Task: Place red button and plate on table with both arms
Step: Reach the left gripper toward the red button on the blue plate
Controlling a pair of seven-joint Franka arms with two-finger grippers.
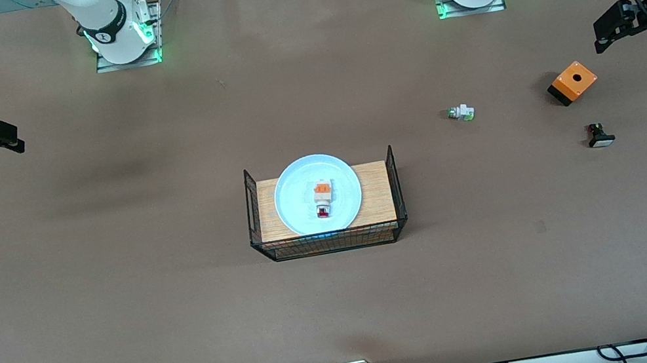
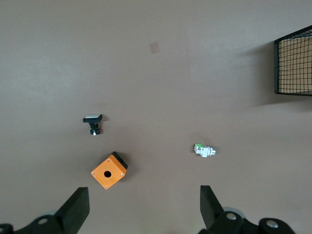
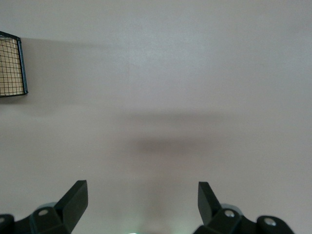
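Note:
The light blue plate (image 1: 295, 210) lies on a small wooden board (image 1: 375, 192) in a black wire frame at the table's (image 1: 118, 297) middle. The red button (image 1: 322, 198), white with an orange band and a red cap, lies on the plate. My left gripper (image 1: 602, 34) is open and empty, up in the air at the left arm's end of the table, over the spot beside an orange box; its fingers (image 2: 78, 207) show in the left wrist view. My right gripper (image 1: 15, 140) is open and empty over the bare table at the right arm's end; its fingers (image 3: 75, 197) show in the right wrist view.
An orange box (image 1: 572, 82) (image 2: 108, 170), a green-tipped white piece (image 1: 460, 113) (image 2: 205, 150) and a black piece with a white cap (image 1: 599, 135) (image 2: 92, 123) lie toward the left arm's end. The wire frame (image 2: 295, 66) (image 3: 10, 68) shows in both wrist views.

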